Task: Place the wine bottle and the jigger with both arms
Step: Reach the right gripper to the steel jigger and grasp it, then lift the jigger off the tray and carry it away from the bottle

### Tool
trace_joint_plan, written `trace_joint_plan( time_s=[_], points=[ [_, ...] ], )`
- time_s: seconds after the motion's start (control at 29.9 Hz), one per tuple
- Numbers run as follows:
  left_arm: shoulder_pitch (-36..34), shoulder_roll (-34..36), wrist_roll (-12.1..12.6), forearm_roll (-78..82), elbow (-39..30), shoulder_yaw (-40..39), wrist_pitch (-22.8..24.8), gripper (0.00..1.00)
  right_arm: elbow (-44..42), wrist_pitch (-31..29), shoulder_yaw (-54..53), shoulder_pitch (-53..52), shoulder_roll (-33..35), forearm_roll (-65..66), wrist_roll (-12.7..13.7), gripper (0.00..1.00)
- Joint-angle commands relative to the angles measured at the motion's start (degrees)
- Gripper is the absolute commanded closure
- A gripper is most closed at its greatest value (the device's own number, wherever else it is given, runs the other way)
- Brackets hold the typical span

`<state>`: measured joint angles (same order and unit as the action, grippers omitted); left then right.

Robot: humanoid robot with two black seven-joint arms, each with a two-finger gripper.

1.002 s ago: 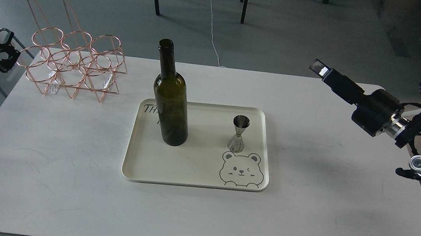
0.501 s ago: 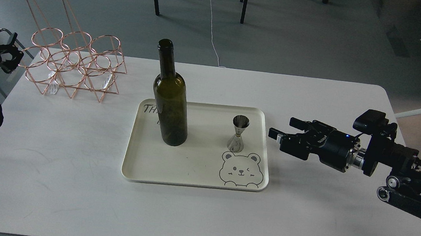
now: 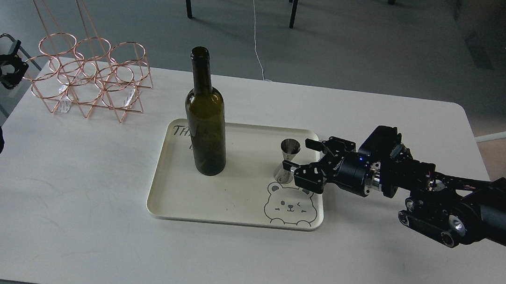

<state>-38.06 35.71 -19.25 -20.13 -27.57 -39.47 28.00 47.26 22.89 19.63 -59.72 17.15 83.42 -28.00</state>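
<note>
While upright, wine bottle and jigger occupy tray.

Blk arms; silver joints; blk cables

On the tray I read "TH", its remaining letters hidden behind the wine bottle. Small white lettering on my right gripper is illegible (too small).

right gripper fingers spread beside jigger, contact unclear | wine bottle upright on tray
</note>
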Motion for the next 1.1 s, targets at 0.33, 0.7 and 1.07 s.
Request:
trace_joint_plan(
  time_s=[0.33, 0.7, 1.07],
  points=[
    [0.3, 0.2, 0.0, 0.0, 0.3, 0.0, 0.0, 0.01, -3.0, 0.1, 2.5, -0.5, -4.4, 0.0, 0.0, 0.42],
    [0.3, 0.3, 0.0, 0.0, 0.4, 0.2, 0.0, 0.01, -3.5, 0.7, 2.6, -0.5, -4.4, 0.1, 0.0, 0.85],
    [0.4, 0.9, 0.0, 0.0, 0.5, 0.0, 0.0, 0.01, -3.4, 5.1, 2.4, -2.5, -3.4, -0.5, 0.0, 0.90]
  ],
)
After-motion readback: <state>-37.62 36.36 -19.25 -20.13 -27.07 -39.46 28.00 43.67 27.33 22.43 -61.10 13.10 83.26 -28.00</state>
